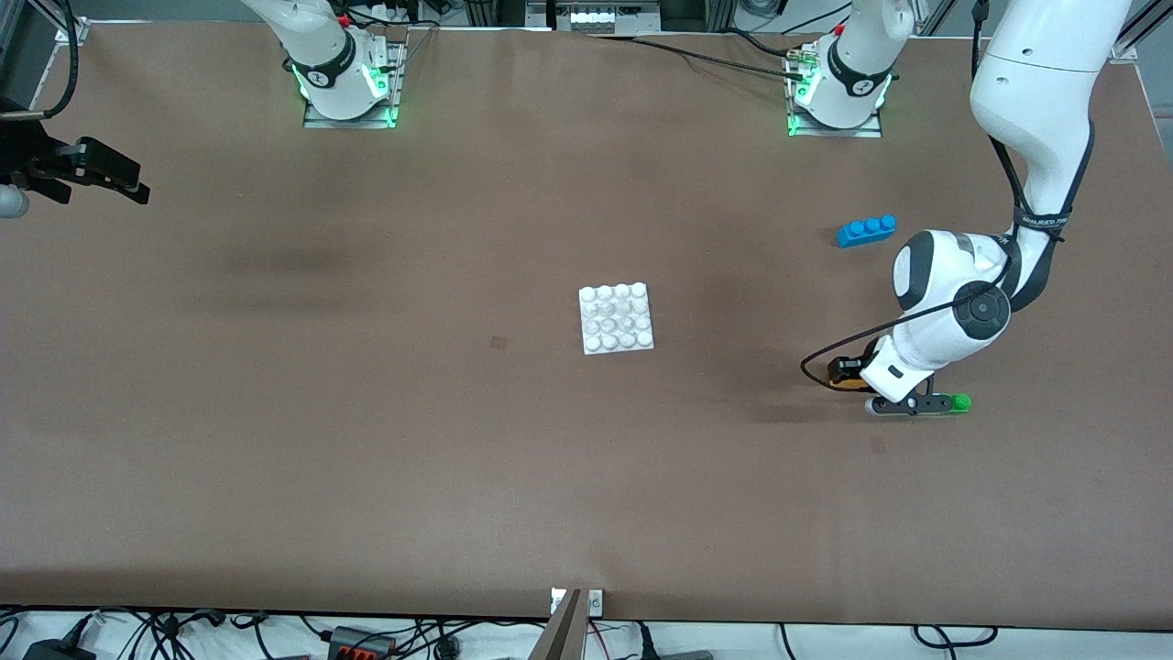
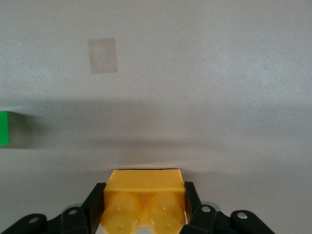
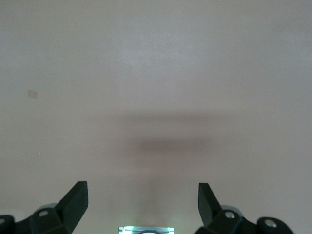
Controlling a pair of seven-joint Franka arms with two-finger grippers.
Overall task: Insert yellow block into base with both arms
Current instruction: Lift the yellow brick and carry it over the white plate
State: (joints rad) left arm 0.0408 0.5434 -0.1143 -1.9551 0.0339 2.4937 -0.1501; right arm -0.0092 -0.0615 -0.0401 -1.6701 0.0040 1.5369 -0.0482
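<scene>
The yellow block (image 2: 145, 201), studs toward the camera, sits on the table between the fingers (image 2: 94, 204) of my left gripper (image 2: 145, 195), which is shut on its two ends. In the front view the left gripper (image 1: 848, 376) is low at the left arm's end of the table, mostly hidden under its wrist, and only a sliver of the yellow block (image 1: 853, 387) shows. The white studded base (image 1: 617, 317) lies flat mid-table, well apart from both grippers. My right gripper (image 1: 128, 183) waits open over the right arm's end of the table, and the right gripper (image 3: 142, 195) holds nothing.
A green brick (image 1: 959, 402) lies on the table close beside the left hand; the green brick (image 2: 4, 128) shows at the edge of the left wrist view. A blue three-stud brick (image 1: 866, 230) lies farther from the front camera than the left hand. Small tape marks (image 1: 498, 343) dot the brown tabletop.
</scene>
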